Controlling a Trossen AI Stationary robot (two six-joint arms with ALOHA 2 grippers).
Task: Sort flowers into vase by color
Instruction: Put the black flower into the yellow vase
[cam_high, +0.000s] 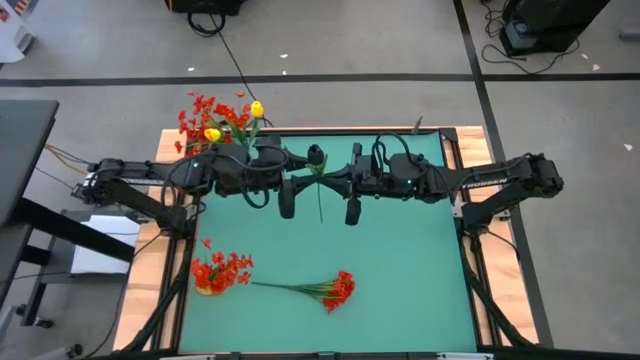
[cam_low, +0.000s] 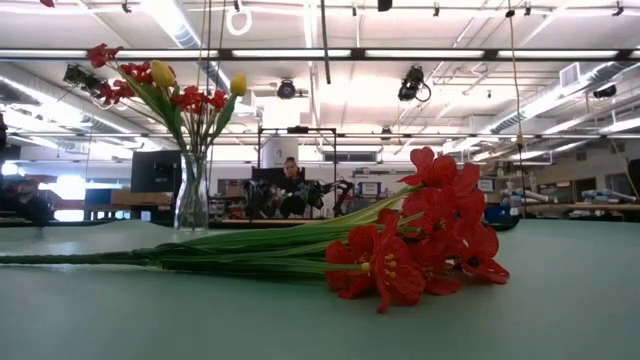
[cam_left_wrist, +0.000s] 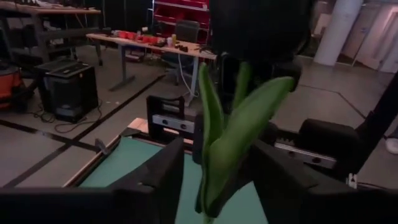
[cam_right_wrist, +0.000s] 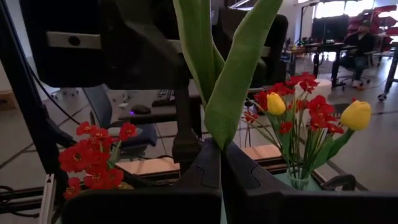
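Note:
A flower stem with long green leaves (cam_right_wrist: 217, 81) hangs over the middle of the green mat, its dark blossom above the leaves. My right gripper (cam_right_wrist: 221, 168) comes from the table's right and is shut on it. My left gripper (cam_left_wrist: 217, 180) comes from the left, open, with one finger on either side of the same leaves (cam_left_wrist: 230, 143); I cannot tell whether it touches them. In the high view both meet mid-table around the stem (cam_high: 320, 195). A glass vase (cam_high: 228, 135) at the far left holds red and yellow flowers. A red spray (cam_high: 322, 290) lies flat on the mat. My right gripper pinches the flower between its two fingers at the base of the leaves (cam_right_wrist: 219, 142). The fingers lie level, coming from the table's right side, across the stem. The leaves rise upright above the fingers, and the flower is lifted clear of the mat.
A second bunch of red flowers (cam_high: 218, 270) stands at the mat's near left corner. The mat (cam_high: 400, 260) is framed by wooden edges and dark rails. A person sits at a desk far behind the table (cam_low: 290, 185).

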